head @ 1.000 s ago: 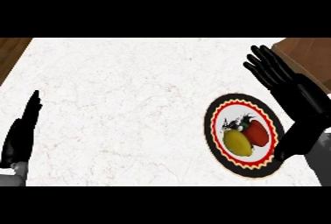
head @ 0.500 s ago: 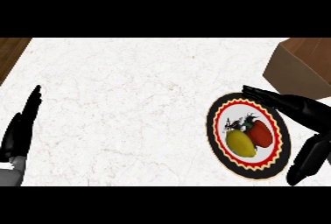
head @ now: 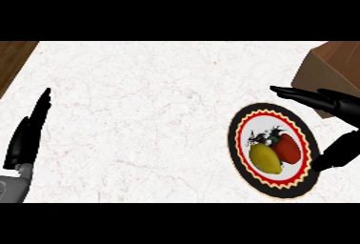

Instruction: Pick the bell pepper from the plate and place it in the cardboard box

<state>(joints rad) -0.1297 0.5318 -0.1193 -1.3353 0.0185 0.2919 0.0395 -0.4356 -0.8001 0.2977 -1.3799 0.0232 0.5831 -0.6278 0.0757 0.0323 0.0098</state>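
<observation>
A bell pepper (head: 275, 150), half yellow and half red with a dark stem, lies on a round plate (head: 243, 125) with a black rim and a red and yellow zigzag band at the right of the counter. My right hand (head: 342, 107) hangs open just right of the plate, fingers stretched over its far edge and thumb (head: 333, 152) down by its right rim, not touching the pepper. The cardboard box (head: 330, 66) shows partly at the upper right corner. My left hand (head: 28, 136) rests open at the left edge, fingers up.
The white marble counter (head: 141, 109) spreads left of the plate. Its dark wooden edge (head: 14, 57) shows at the upper left corner.
My right hand has swung down from above the plate and spread around the plate's right side, uncovering the box corner. The left hand has barely shifted.
</observation>
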